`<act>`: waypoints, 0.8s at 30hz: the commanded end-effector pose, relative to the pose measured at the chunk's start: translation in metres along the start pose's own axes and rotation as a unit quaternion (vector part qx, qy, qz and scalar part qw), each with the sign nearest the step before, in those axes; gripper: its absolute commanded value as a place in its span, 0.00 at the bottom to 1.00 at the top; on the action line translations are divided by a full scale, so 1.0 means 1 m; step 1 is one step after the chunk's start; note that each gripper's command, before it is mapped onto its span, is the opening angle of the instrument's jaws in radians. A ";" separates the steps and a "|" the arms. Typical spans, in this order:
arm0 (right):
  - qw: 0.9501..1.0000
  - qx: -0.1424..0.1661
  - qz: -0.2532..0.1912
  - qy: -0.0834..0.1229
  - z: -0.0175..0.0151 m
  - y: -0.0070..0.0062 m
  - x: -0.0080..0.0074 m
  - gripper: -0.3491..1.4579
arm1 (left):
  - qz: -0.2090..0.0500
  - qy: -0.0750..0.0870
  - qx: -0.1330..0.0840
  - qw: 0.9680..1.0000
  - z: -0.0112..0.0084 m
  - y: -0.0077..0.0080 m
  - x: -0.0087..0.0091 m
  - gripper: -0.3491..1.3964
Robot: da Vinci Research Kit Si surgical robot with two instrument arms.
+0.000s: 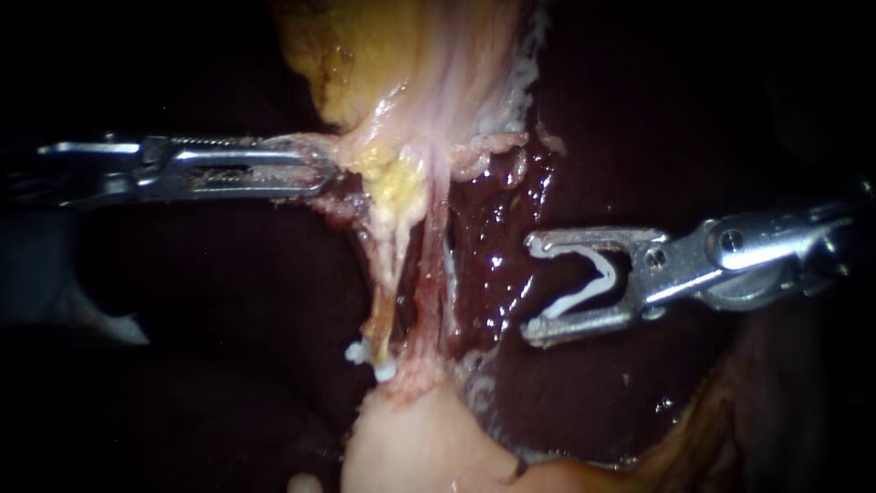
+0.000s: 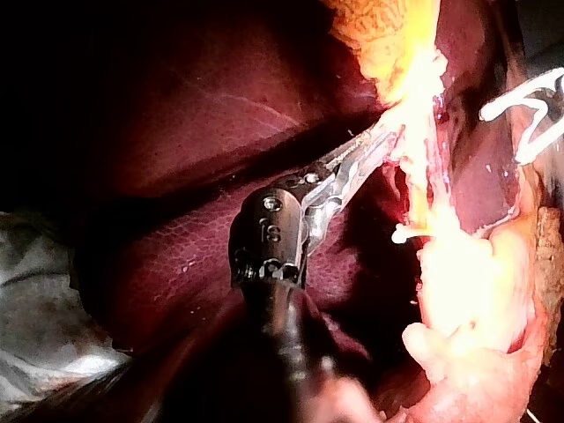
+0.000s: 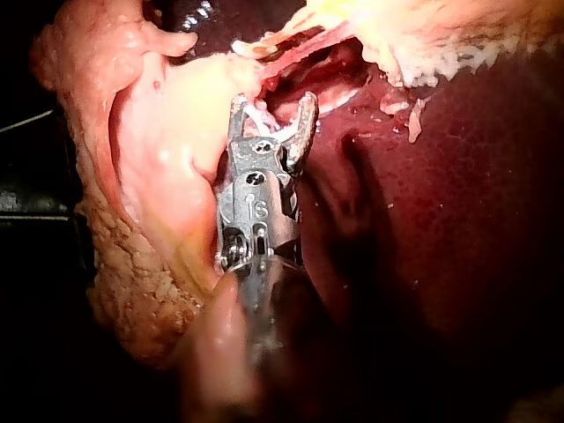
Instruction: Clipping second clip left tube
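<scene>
Right instrument, jaws spread yet cradling a fresh clip, hovers at three o'clock of the left tube; left instrument clamps tissue at eleven. We judge this the approach: next we must straddle the tube, toward twelve from the seated clip.

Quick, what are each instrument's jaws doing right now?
Left instrument: jaws shut on pale tissue.
Right instrument: jaws stand apart, holding a white clip between them.
</scene>
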 end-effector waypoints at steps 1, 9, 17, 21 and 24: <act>1.000 0.000 0.000 0.000 0.0000 0.0000 0.0000 0.47 | -0.001 -0.001 -0.002 1.000 -0.0002 0.0001 0.0002 0.00; 1.000 0.004 0.000 0.001 0.0001 -0.0003 0.0001 0.47 | -0.018 0.013 -0.003 1.000 -0.0051 0.0019 0.0041 0.00; 1.000 0.024 -0.002 0.006 0.0023 -0.0017 0.0013 0.47 | -0.017 0.017 -0.001 1.000 -0.0068 0.0022 0.0042 0.00; 0.999 0.035 0.003 0.011 0.0052 -0.0032 0.0022 0.47 | -0.017 0.017 0.000 1.000 -0.0067 0.0024 0.0041 0.00; 0.999 0.044 0.014 0.014 0.0075 -0.0041 0.0026 0.47 | -0.017 0.017 0.001 1.000 -0.0067 0.0025 0.0040 0.00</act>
